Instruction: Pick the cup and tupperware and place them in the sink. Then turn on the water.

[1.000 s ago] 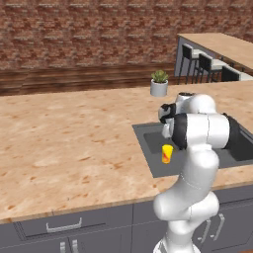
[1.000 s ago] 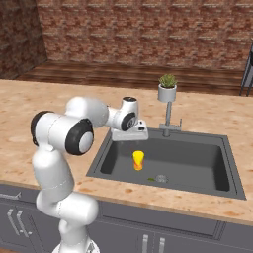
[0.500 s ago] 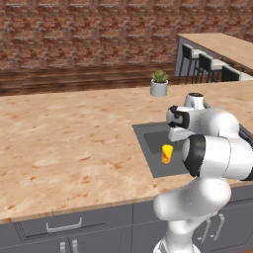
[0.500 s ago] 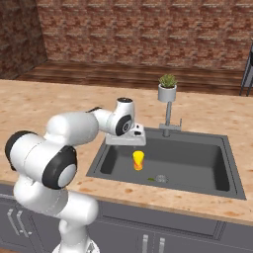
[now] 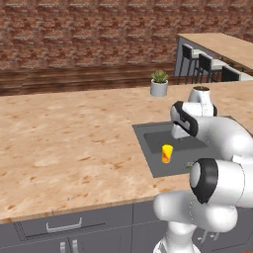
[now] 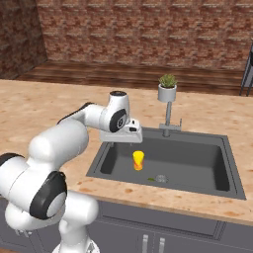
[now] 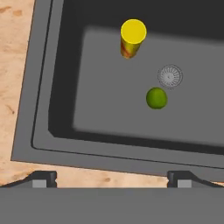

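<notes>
Item: cup (image 7: 132, 37), yellow with a red-orange band, upright on the sink (image 6: 223, 163) floor; from my hand camera it sits at 11 o'clock of the drain (image 7: 169, 76). A small green ball (image 7: 156, 98) lies at 7 o'clock of that drain. My pincer (image 6: 121, 138) hangs empty over the basin's worktop-side edge, fingers wide apart.

Yellow cup (image 6: 139, 160) upright on dark sink (image 6: 197, 163) floor.
</notes>
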